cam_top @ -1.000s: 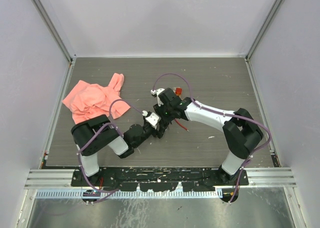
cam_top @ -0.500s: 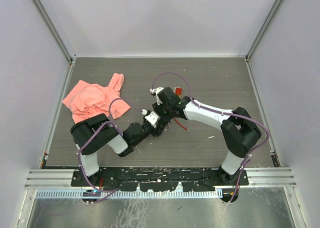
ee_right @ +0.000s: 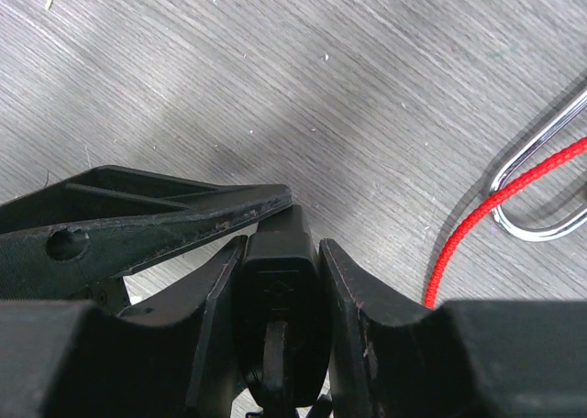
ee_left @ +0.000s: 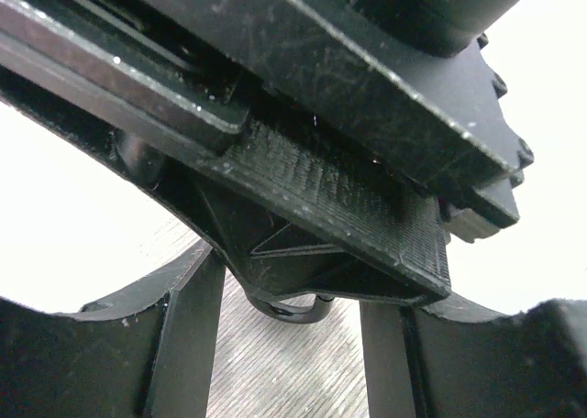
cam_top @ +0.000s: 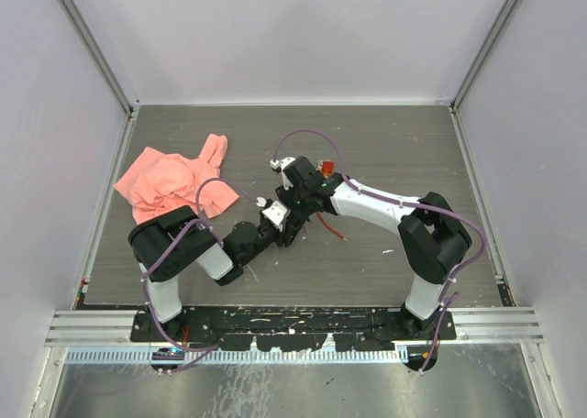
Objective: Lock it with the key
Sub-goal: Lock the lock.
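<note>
From above, my left gripper [cam_top: 286, 229] and my right gripper [cam_top: 303, 212] meet nose to nose mid-table [cam_top: 413, 143], well apart from the pink cloth [cam_top: 172, 184]. Compared with a second ago, both wrists have slid together a little to the left and away from my bases. The pair is moving as one, so I judge the lock is being carried or lined up, not yet turned.

At my left wrist, my fingers [ee_left: 179, 345] stand apart with bare wood between them. Their tips vanish under a ribbed black part overhead (my other hand, I think). I cannot tell whether they pinch anything. A dark curved loop [ee_left: 293, 310] hangs just past them.

At my right wrist, my fingers [ee_right: 353, 299] are pressed onto a small black block [ee_right: 280, 271], which I take for the lock. One left fingertip [ee_right: 156, 230] lies right against its far end. A red cord [ee_right: 486, 204] and a metal ring [ee_right: 541, 134] rest on the wood nearby. I cannot make out the key itself.
</note>
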Robot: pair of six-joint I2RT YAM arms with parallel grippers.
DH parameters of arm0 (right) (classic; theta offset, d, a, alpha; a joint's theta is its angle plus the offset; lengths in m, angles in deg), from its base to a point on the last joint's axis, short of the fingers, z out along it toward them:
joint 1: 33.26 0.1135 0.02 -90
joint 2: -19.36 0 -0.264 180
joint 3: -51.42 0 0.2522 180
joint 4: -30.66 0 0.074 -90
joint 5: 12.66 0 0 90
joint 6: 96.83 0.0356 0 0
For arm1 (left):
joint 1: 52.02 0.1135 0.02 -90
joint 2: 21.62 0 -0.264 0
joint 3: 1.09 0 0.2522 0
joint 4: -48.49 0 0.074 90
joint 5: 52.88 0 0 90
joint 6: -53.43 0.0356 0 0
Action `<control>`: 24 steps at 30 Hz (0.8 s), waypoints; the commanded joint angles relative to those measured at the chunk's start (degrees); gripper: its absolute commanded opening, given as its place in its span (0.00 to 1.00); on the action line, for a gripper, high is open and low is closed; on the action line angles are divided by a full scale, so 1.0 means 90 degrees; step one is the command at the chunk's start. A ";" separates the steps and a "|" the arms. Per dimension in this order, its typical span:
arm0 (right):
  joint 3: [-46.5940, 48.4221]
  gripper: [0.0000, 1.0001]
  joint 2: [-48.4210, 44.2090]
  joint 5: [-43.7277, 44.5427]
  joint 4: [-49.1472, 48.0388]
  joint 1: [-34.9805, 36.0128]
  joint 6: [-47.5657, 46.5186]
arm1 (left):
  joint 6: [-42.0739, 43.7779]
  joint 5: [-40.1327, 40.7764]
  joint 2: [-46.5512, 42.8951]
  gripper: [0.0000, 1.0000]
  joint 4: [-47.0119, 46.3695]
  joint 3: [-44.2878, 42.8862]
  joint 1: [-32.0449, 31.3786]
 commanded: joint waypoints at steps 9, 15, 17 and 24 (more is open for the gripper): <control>-0.0048 0.01 0.0580 0.0272 0.0618 0.0445 -0.0126 | -0.0058 -0.0191 -0.0365 0.71 -0.0365 0.0441 0.0211; -0.0034 0.01 0.0643 0.0322 0.0610 0.0466 -0.0220 | -0.0038 -0.0264 -0.0739 0.78 -0.0365 0.0917 0.0298; -0.0053 0.01 0.0648 0.0358 0.0605 0.0496 -0.0258 | -0.0033 -0.0273 -0.0819 0.78 -0.0365 0.1060 0.0313; -0.0200 0.01 0.0747 0.0367 0.0592 0.0552 -0.0435 | -0.0033 -0.0137 -0.1087 0.72 -0.0365 0.1552 0.0340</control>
